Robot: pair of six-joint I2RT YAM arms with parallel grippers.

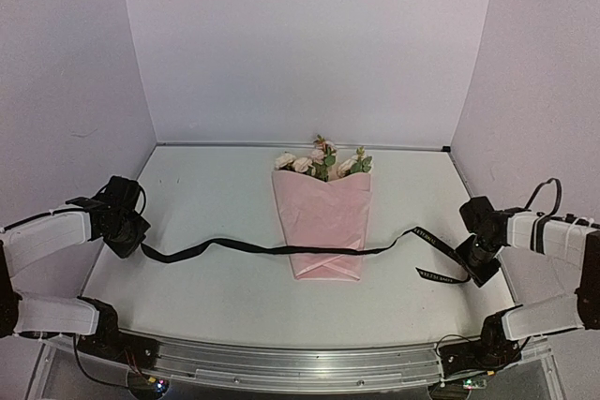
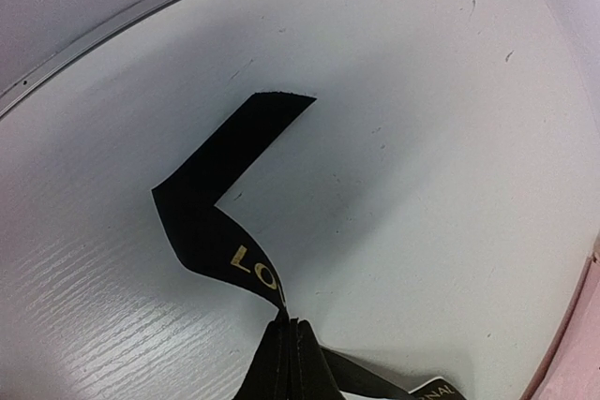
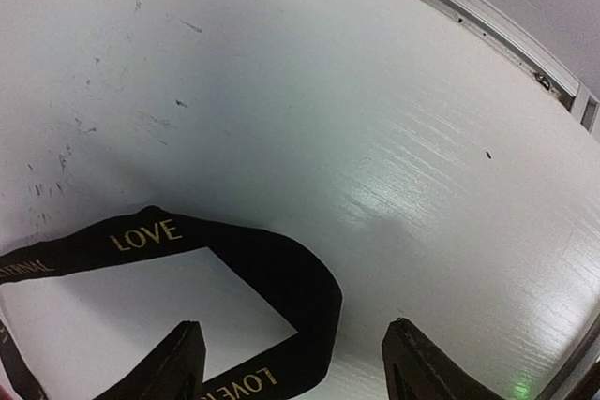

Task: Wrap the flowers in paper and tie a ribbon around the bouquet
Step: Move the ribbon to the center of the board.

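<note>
Ribbon (image 1: 253, 247): black, with pale gold capital lettering; "LOVE" legible at lower left of the right wrist view.
Paper (image 1: 323, 217): plain, uniform light pink, centre of the overhead frame.
Flowers (image 1: 302, 164): pale pink and cream blooms with green leaves, just above the pink.
Table (image 1: 206, 203): white with a faint grain texture; small dark scuffs at upper left of the right wrist view.
Walls (image 1: 300, 44): plain pale lilac-white.
</note>
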